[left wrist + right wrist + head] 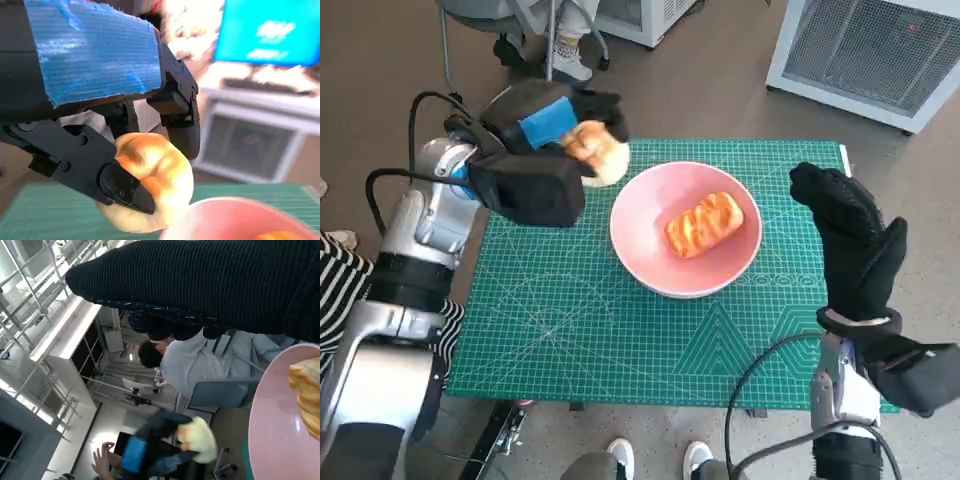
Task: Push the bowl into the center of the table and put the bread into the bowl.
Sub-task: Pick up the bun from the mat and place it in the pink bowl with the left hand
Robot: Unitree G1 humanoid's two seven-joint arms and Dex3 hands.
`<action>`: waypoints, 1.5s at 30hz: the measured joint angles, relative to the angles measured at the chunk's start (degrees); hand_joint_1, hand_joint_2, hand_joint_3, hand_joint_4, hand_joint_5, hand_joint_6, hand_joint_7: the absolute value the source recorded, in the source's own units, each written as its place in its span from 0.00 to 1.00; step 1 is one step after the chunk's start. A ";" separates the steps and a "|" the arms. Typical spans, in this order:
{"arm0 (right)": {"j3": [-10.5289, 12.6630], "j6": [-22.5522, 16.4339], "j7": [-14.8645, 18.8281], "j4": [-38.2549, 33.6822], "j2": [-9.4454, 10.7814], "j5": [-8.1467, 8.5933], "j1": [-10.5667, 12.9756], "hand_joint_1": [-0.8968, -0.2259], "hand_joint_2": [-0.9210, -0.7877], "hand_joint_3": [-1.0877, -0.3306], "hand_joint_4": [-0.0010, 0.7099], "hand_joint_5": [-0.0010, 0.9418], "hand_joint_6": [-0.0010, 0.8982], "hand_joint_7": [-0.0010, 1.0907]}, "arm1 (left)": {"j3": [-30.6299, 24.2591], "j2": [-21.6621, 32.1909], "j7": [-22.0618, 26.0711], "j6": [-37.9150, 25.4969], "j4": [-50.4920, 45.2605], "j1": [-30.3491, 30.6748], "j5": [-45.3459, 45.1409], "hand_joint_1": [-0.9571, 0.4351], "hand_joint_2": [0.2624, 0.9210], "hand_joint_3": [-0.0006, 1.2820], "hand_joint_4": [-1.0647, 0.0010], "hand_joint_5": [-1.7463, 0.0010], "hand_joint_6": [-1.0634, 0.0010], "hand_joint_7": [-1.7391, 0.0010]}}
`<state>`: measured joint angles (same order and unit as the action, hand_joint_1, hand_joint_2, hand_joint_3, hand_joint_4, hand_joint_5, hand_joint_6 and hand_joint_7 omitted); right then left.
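At the table's right edge, the robot's gloved right hand (850, 240) stands upright with nothing in it, fingers together rather than curled, just beside the pink bowl (650, 255) but not touching it. The bowl sits around the middle of the green cutting mat (580, 330) and already holds one glazed bread piece (705, 224), lying on a slant. Farther back, the left hand (555, 125) grips a round pale bun (598, 152) between its black fingers (120, 187), raised off the mat just outside the bowl's far left rim. From that hand, the bowl's hollow lies toward the robot's right and a little nearer; the drop appears to turn on carrying the bun over the rim.
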<state>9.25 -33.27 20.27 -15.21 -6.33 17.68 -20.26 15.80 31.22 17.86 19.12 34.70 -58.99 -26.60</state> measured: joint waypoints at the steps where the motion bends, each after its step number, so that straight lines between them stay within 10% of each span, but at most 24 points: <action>1: 0.00 0.00 0.00 0.00 0.00 0.00 0.02 0.32 0.00 0.46 0.27 0.00 0.10 0.41 | -0.15 -0.02 0.39 -0.13 -1.14 0.28 0.11 0.69 0.99 0.01 0.26 0.39 0.38 0.35; 13: -0.17 -0.07 -0.48 0.12 0.40 -0.02 0.56 0.32 0.00 0.46 0.27 0.00 0.10 0.41 | 1.53 -5.00 3.30 -3.76 -4.18 0.92 0.01 0.69 1.00 0.09 0.34 0.33 0.53 0.27; 16: -0.18 -0.14 -0.54 0.29 0.43 -0.02 0.72 0.31 0.00 0.46 0.27 0.00 0.10 0.41 | 2.40 -6.44 4.06 -3.01 -2.36 0.91 0.04 0.52 0.92 0.04 0.53 0.71 0.69 0.67; 22: 0.01 -0.28 -0.76 0.59 0.42 -0.02 1.05 0.30 0.00 0.46 0.27 0.00 0.10 0.41 | 3.57 -7.44 7.98 -1.15 0.55 0.91 0.68 0.35 0.89 0.01 0.82 0.97 0.80 0.95; 37: 0.26 -0.25 -1.23 1.83 0.34 -0.05 1.18 0.32 0.00 0.46 0.28 0.00 0.10 0.41 | 2.73 -7.55 13.40 3.35 4.59 0.88 4.20 0.16 0.98 0.01 0.95 1.00 0.84 1.00; 45: 0.48 0.13 -1.38 2.64 -0.23 -0.04 1.06 0.31 0.00 0.47 0.28 0.01 0.10 0.41 | -2.83 -7.33 14.11 8.63 4.84 1.60 12.44 0.12 1.00 0.19 0.95 1.00 0.84 1.00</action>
<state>9.73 -33.14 18.90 -12.57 -6.55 17.64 -19.20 12.98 23.89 31.97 27.75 39.54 -57.39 -14.16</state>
